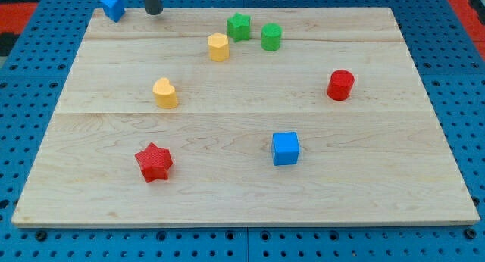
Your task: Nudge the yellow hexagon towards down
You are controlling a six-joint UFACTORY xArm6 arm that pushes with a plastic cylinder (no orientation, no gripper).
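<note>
Insp. note, single cam view. No pincer fitted, so no wide, narrow or holding state to report; the arm ends in a plain rod. My tip (154, 12) sits at the view's top, left of centre, on the far edge of the wooden board (242, 194), touching nothing. Blue block (113, 7), shape unclear, lies just to the tip's left at the board's top-left corner.

Task item: yellow hexagon (218, 47), upper part of board, down and to the right of the tip and well apart from it. Green star (239, 26) is near it, up-right, w/ a small gap. Green cylinder (271, 36) is further right. A 2nd yellow block (165, 93), rounded, possibly heart-shaped, lies lower left and is not the target.

Others: red cylinder (340, 85) at right, blue cube (286, 148) lower centre-right, red star (154, 162) lower left.

Step in hand, est.: approach only; no contact made, nudge not begun.

Next move needs: the tip brought to the hexagon's top side, entering from the left to stay clear of the green star, then 1 short push toward the view's bottom. Path below the hexagon looks free.
</note>
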